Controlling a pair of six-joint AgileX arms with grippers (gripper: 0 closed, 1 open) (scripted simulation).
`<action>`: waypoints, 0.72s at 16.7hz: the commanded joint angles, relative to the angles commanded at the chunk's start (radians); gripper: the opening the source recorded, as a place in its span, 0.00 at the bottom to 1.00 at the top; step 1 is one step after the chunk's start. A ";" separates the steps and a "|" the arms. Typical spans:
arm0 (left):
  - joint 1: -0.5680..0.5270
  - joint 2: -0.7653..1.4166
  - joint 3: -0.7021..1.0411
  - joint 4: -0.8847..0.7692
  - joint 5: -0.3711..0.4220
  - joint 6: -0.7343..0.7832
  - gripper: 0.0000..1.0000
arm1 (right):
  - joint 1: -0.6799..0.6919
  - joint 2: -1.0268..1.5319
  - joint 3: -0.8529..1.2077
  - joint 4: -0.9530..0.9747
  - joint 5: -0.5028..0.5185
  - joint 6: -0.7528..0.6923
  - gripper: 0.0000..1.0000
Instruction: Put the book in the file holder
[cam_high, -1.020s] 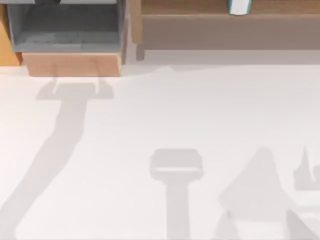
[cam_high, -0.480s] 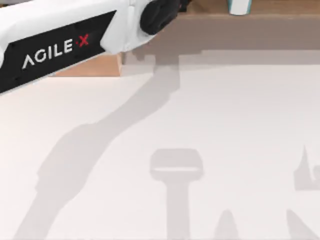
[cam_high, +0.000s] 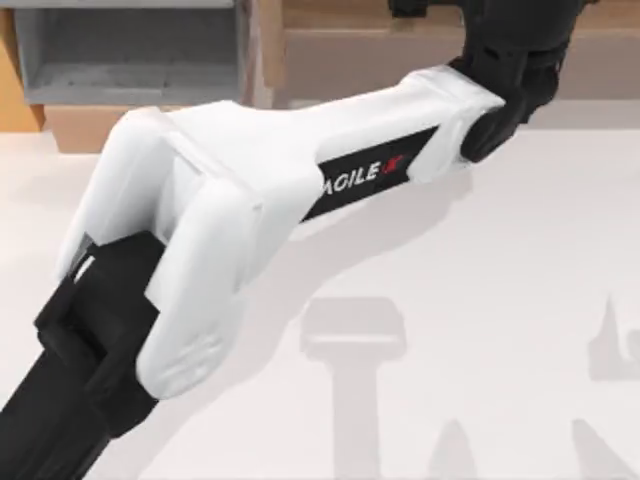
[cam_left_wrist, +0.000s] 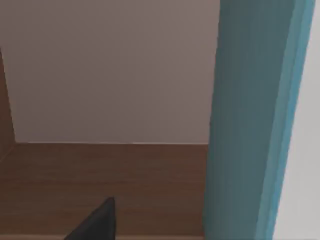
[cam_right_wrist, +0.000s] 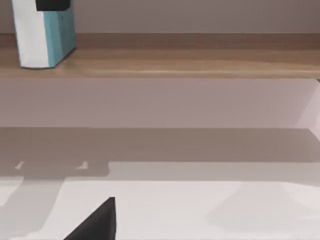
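The teal book (cam_right_wrist: 45, 35) stands upright on the long brown shelf (cam_right_wrist: 190, 62), white page edge showing. A black part of my left gripper (cam_right_wrist: 52, 4) sits on its top. From above, my left arm reaches diagonally across the table, and its black wrist and left gripper (cam_high: 505, 35) cover the book. In the left wrist view the book's teal cover (cam_left_wrist: 250, 120) is very close, beside one dark fingertip (cam_left_wrist: 97, 222) set well off to one side, so the gripper is open. The grey file holder (cam_high: 130, 50) with a light wood lip is at the top left.
The brown shelf (cam_high: 400, 45) runs along the table's back, right of the file holder. My right gripper (cam_right_wrist: 160, 236) hangs low over the white table, facing the shelf, with one fingertip (cam_right_wrist: 97, 222) showing. Shadows lie on the table's lower right.
My left arm has swung in from the top left and stretched to the shelf at the upper right. It now covers the book in the top view and uncovers the file holder.
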 joint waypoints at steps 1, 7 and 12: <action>-0.007 0.032 0.029 0.002 -0.007 0.000 1.00 | 0.000 0.000 0.000 0.000 0.000 0.000 1.00; -0.014 0.068 0.062 0.004 -0.015 0.000 1.00 | 0.000 0.000 0.000 0.000 0.000 0.000 1.00; -0.004 0.097 0.115 -0.022 -0.006 -0.001 1.00 | 0.000 0.000 0.000 0.000 0.000 0.000 1.00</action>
